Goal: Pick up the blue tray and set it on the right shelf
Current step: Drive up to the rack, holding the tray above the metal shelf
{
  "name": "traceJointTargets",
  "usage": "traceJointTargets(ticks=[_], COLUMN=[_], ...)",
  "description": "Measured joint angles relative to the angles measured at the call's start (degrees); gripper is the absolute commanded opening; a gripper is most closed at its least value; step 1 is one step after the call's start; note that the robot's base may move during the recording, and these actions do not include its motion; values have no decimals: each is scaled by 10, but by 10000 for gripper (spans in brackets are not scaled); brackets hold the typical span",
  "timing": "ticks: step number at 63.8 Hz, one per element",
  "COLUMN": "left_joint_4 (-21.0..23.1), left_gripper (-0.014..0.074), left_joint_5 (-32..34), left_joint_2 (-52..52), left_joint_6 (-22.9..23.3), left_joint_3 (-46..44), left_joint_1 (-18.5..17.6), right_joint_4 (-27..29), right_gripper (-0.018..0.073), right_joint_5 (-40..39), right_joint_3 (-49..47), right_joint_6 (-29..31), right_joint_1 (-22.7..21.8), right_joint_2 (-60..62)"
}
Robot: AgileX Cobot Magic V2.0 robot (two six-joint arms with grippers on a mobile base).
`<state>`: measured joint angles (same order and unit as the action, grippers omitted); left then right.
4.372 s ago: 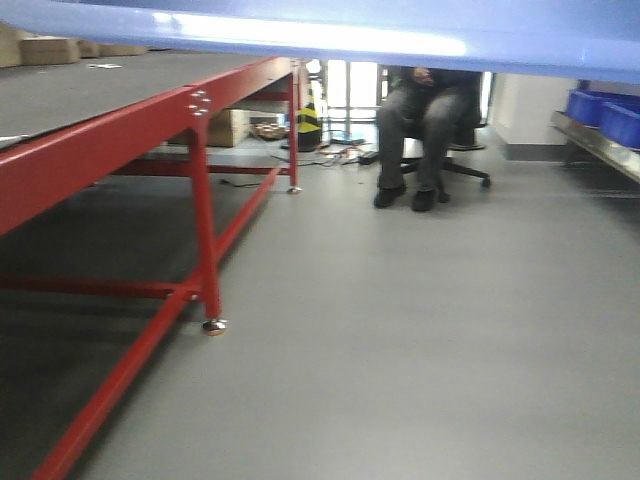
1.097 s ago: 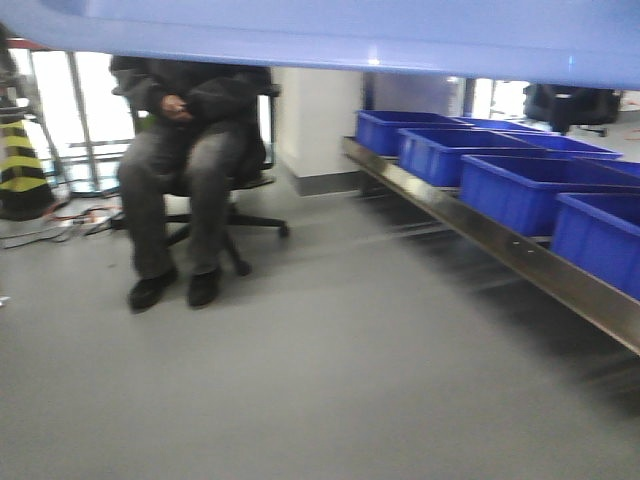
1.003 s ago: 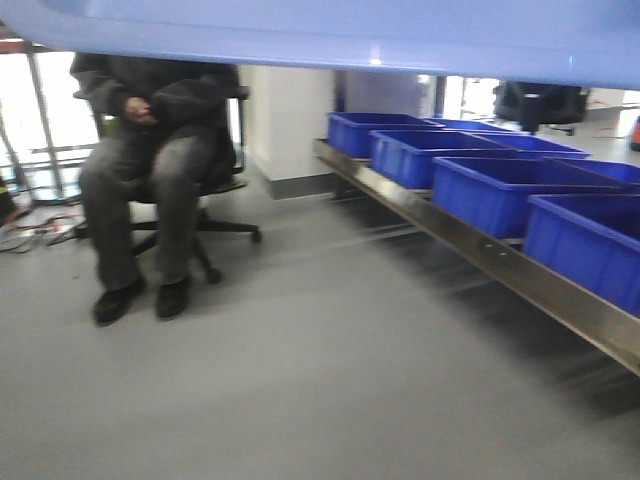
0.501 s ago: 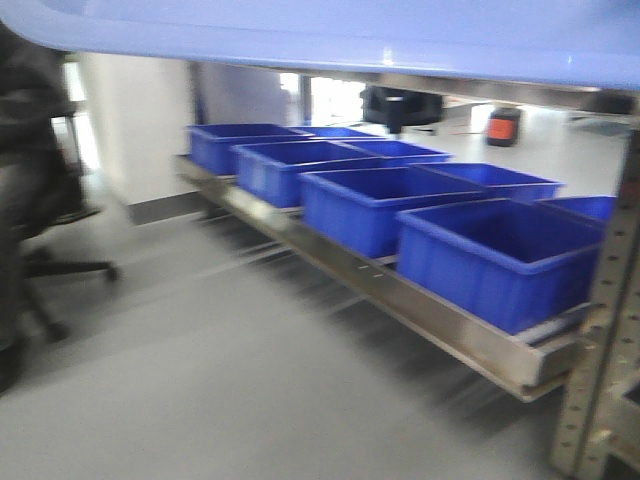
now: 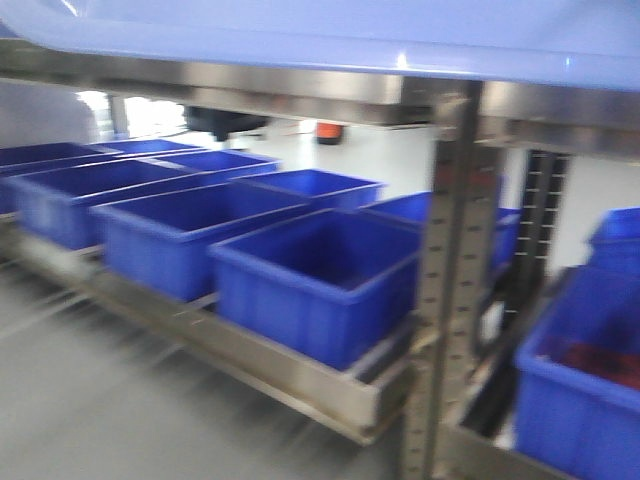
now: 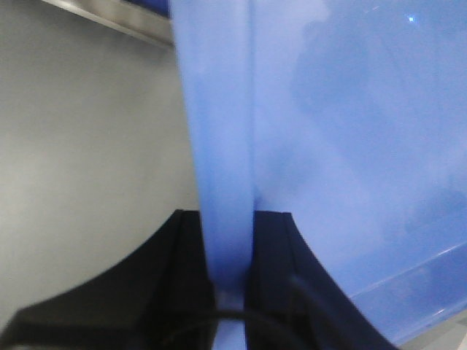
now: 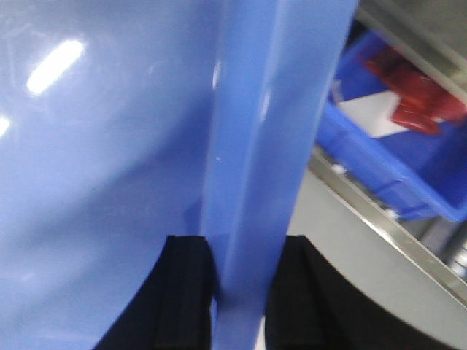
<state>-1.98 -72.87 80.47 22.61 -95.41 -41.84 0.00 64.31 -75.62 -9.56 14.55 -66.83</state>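
Left gripper (image 6: 228,292): clamped on the tray (image 6: 328,146) rim, one black finger on each side of the rim.
Tray: held in the air between both arms; in the front view its pale blue underside fills the top edge, above the shelf rail (image 5: 290,88).
Bins (image 5: 310,280): a row of deep dark-blue bins on the lower shelf, left of the upright (image 5: 445,290).
Right gripper (image 7: 237,292): clamped on the opposite rim, fingers either side.
Right shelf: shiny steel rail just under the tray, close ahead.
Doing it well: I judge the carry is nearly over. Keep the tray level, both grips equal, clear the rail and upright, then lower flat.
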Motion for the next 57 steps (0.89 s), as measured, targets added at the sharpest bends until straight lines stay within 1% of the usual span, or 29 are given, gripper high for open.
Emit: traceJointTargets(ticks=[57], left_joint_4=[0], left_gripper=[-48], left_joint_5=[0], left_joint_2=[0], left_joint_6=[0], left_joint_3=[0], left_joint_1=[0], right_joint_4=[0], right_gripper=[57], right_joint_5=[-1], right_joint_3=[0], right_joint_6=[0], right_joint_1=[-1], right_joint_2=[-1])
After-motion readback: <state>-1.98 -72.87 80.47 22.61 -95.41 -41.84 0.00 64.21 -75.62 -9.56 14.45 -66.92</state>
